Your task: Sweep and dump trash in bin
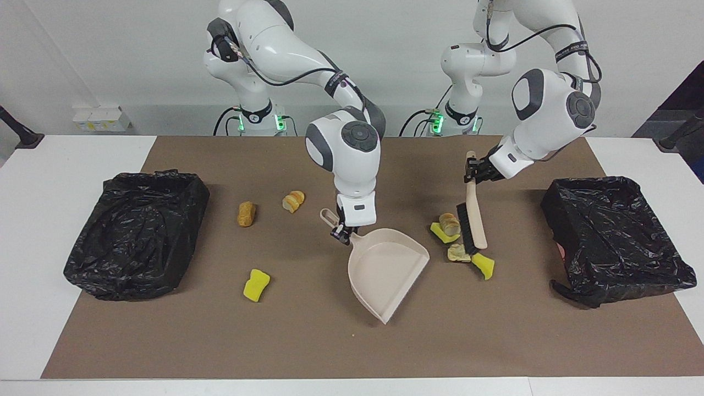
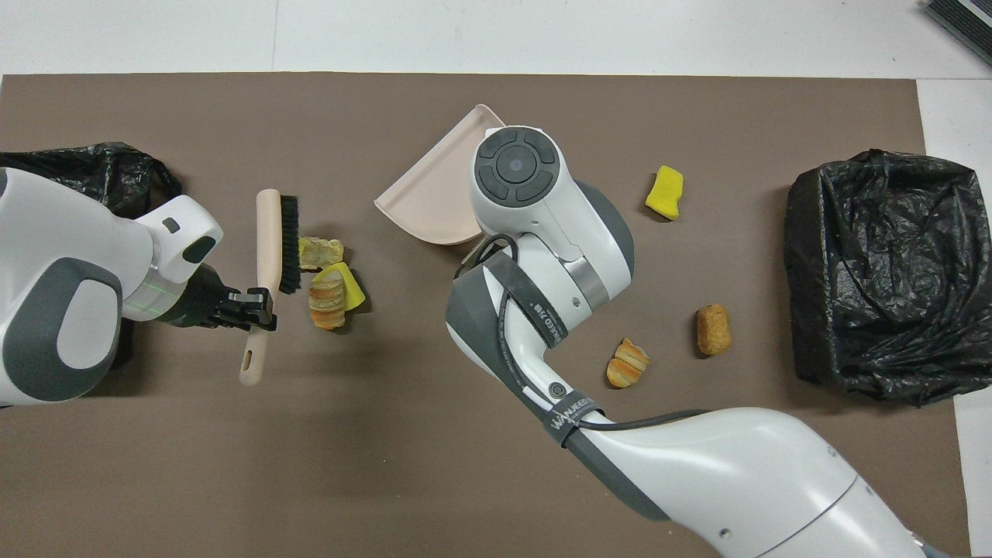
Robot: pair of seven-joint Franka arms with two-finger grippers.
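The right hand (image 1: 342,233) was clamped shut on the handle of the beige dustpan (image 1: 386,269), near the middle of the table (image 1: 33,220). The pan was held above the brown mat (image 1: 308,341), its open mouth turned toward the left arm's end of the table.

The left hand (image 1: 474,169) was closed tight on the handle of the brush (image 1: 472,220). The brush ran from the hand away from the robots, its black bristles facing the dustpan.

Three bits of trash lay against the bristles, between the brush and the dustpan. The sliced bread roll (image 1: 450,223) sat on a yellow sponge wedge (image 1: 440,231), touching the bristles. The crumpled beige scrap (image 1: 456,252) lay just beside them, farther from the robots, also at the bristles. A second yellow wedge (image 1: 484,265) lay at the brush's tip, farthest from the robots of this group.

The other trash lay toward the right arm's end, well apart from the dustpan. A small sliced roll (image 1: 293,201) and a tan roll (image 1: 246,213) lay beside each other. A yellow sponge (image 1: 256,284) lay farther from the robots than both.

One black-lined bin (image 1: 613,236) stood at the left arm's end of the table, near the brush. Another black-lined bin (image 1: 137,231) stood at the right arm's end.
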